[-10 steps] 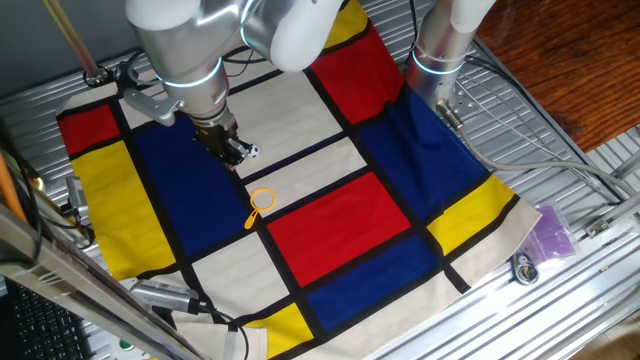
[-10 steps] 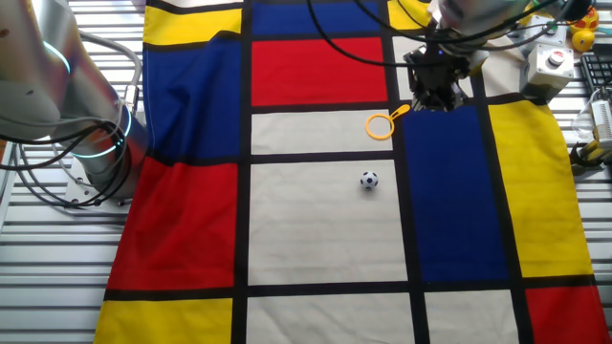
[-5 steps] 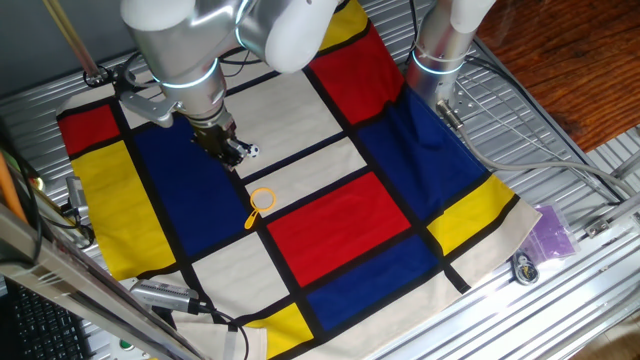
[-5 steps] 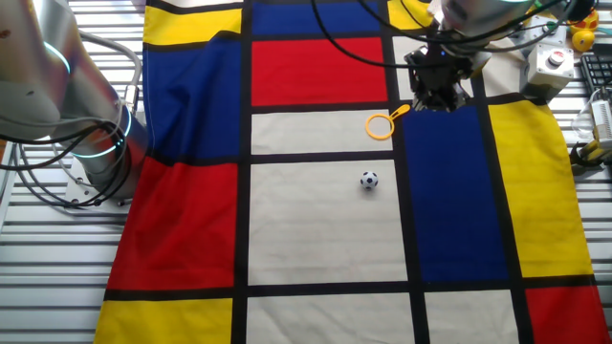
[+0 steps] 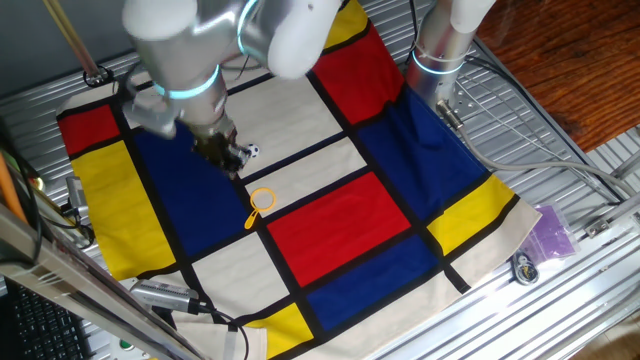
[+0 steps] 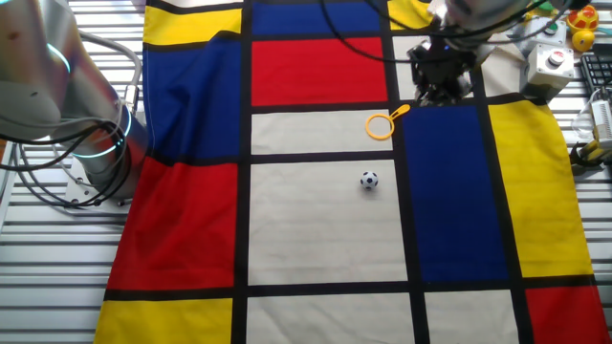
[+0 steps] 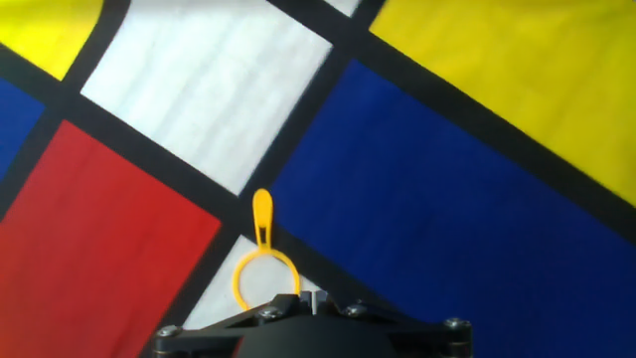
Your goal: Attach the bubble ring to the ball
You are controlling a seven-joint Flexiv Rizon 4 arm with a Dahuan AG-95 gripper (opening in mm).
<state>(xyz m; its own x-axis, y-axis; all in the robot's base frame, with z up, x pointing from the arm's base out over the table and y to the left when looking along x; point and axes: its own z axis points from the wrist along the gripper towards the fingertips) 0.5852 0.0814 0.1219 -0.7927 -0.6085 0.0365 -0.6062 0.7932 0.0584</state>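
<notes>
Arm's shifted slightly since a second ago, motion-blurred now; pincer (image 6: 441, 84) hovers well above the blue panel beside the bubble ring (image 6: 383, 123), can't tell its opening, looks empty. Ring lies flat on the tabletop (image 6: 316, 229) cloth, handle across the black stripe; ball (image 6: 369, 180) sits well apart on white. I'd say drop onto the handle, not the loop.

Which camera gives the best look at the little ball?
The other fixed view: the ball sits in the open on a white cloth panel. In one fixed view it peeks out beside the gripper. The hand view misses it.
</notes>
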